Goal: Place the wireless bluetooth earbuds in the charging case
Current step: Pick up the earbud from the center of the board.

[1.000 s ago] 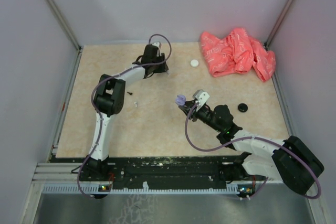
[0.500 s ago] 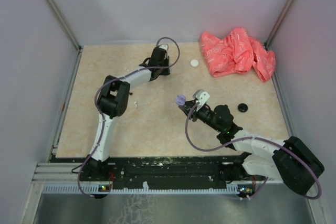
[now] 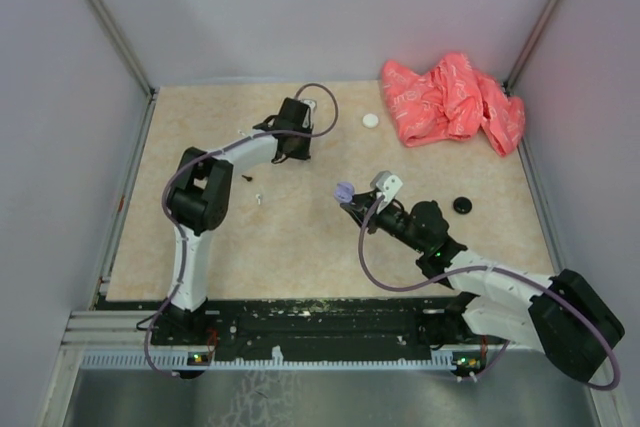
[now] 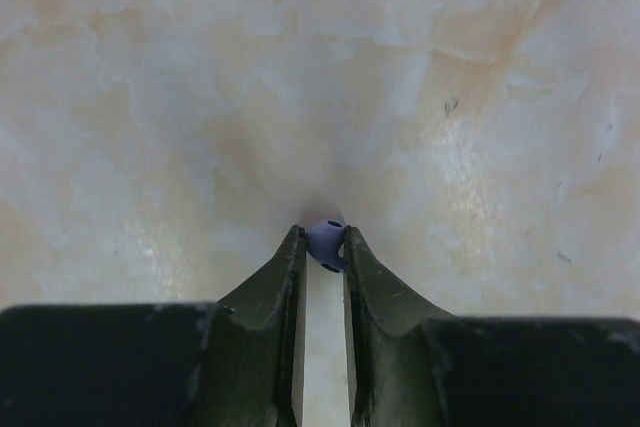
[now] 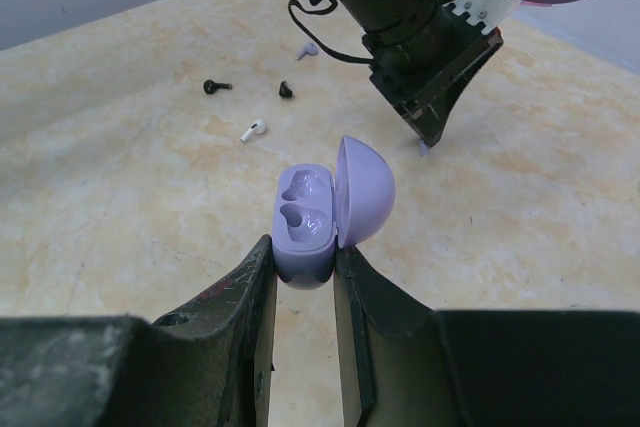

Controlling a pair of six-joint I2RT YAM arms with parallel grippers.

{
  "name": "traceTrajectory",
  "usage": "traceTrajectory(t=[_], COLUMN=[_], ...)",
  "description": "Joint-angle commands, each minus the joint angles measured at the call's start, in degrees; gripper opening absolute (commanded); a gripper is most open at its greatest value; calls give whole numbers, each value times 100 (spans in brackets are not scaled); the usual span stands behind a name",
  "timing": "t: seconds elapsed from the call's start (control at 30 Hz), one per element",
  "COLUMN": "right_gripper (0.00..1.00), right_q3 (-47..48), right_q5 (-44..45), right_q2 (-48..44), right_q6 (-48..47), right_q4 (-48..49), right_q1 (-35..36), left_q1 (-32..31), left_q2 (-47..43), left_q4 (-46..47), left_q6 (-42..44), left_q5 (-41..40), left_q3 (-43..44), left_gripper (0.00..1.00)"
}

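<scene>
My left gripper (image 4: pixel 324 247) is shut on a tiny pale purple earbud (image 4: pixel 326 245), pinched at the very fingertips just above the beige table. From above, it (image 3: pixel 295 153) sits at mid-back left. My right gripper (image 5: pixel 305 257) is shut on the base of an open lavender charging case (image 5: pixel 308 217), whose lid stands up and whose two sockets are empty. In the top view the case (image 3: pixel 343 190) is at the table's middle, right of the left gripper. The left gripper also shows in the right wrist view (image 5: pixel 425 137).
Loose earbuds lie on the table: two black (image 5: pixel 215 86) (image 5: pixel 285 90), one white (image 5: pixel 252 130), one pale (image 5: pixel 305 49). A white round case (image 3: pixel 371 120) and a pink cloth (image 3: pixel 455 97) are at the back right. A black round case (image 3: pixel 462 205) is at the right.
My left gripper has swung first right, then back left and nearer along the table's back half. My right arm with the case has stayed almost still.
</scene>
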Motion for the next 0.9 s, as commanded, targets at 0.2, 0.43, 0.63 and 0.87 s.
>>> traceTrajectory(t=[0.2,0.43,0.63,0.87], right_gripper=[0,0,0,0], right_q3=[168,211,223,223], right_q5=[-263,-355,-370,-406], right_q2=[-308,-324,-393,-394], right_q6=[230,292,268,266], right_q4=[-131,-256,-382,-396], right_q1=[-22,-26,-22,-22], left_q1=[-30,-38,-35,-42], left_q2=[-823,-759,-497,-429], left_q4=[-1873,-2412,-2846,-2981], left_q6=[635,488,52,-205], left_q5=[187,63,-81,35], left_q3=[-661,-308,161,276], left_gripper=[23,28,32,33])
